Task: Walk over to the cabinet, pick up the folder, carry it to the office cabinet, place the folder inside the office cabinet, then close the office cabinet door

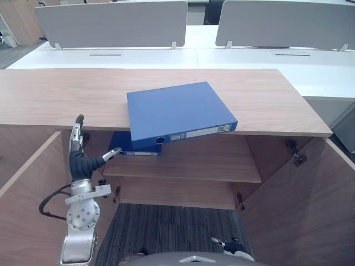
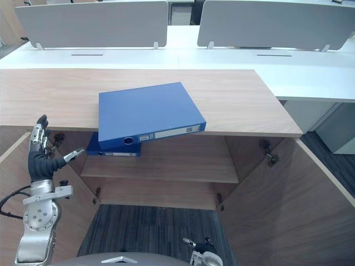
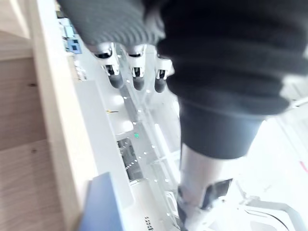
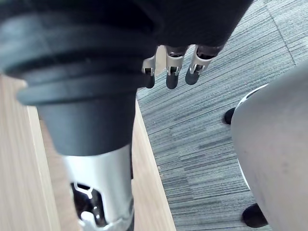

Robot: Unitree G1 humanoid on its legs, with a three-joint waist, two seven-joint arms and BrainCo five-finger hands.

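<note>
On the wooden tabletop (image 1: pixel 66 97) of the open cabinet (image 1: pixel 177 194), a blue folder (image 1: pixel 177 113) lies flat and askew, its spine end jutting past the front edge, probably so a hand can close on it from above and below. A second blue folder (image 1: pixel 136 148) rests on the shelf (image 1: pixel 188 163) underneath, partly hidden by the overhang. Both doors, the left door (image 1: pixel 28 210) and the right door (image 1: pixel 299 205), stand swung wide. The left hand (image 1: pixel 82 163) is raised beside the left door, its fingers (image 1: pixel 75 136) straight and together, thumb spread toward the shelf, holding nothing, apparently readied for a reach. The right hand (image 1: pixel 233 245) hangs low over the carpet (image 1: pixel 166 227), fingers relaxed and empty, idle until needed
</note>
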